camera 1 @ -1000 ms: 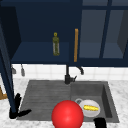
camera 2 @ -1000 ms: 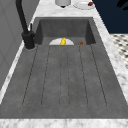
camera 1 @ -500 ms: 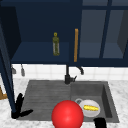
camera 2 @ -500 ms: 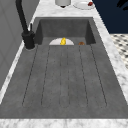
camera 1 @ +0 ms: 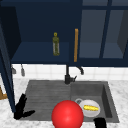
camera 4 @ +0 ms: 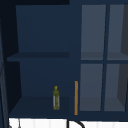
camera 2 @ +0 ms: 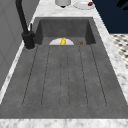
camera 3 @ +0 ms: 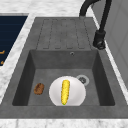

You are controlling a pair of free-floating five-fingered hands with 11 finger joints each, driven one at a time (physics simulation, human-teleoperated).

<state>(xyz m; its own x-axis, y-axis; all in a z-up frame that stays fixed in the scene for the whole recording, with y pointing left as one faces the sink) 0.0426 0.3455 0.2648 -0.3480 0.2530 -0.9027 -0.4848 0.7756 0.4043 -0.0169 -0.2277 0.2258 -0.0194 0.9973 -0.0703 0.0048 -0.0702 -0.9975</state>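
No readable text, labels, brands, numbers or signs anywhere. Bottle [camera 1: 56, 44] on cabinet shelf: label area plain, no lettering discernible. Plate [camera 3: 75, 95], faucet [camera 3: 100, 37], sink [camera 3: 62, 60]: unmarked.

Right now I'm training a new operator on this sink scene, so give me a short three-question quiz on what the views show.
1. True or false: the corn cob lies on the white plate inside the sink basin.
2. Multiple choice: where does the green bottle stand? A) on the drainboard; B) on the lower shelf of the open wall cabinet; C) in the basin.
3. Fill in: in the front view, the left hand hovers with spread fingers at the sink's front ____ corner.

Key: 1 true; 2 B; 3 left.

The right hand shows at the bottom edge of the front view, beside the red ball.
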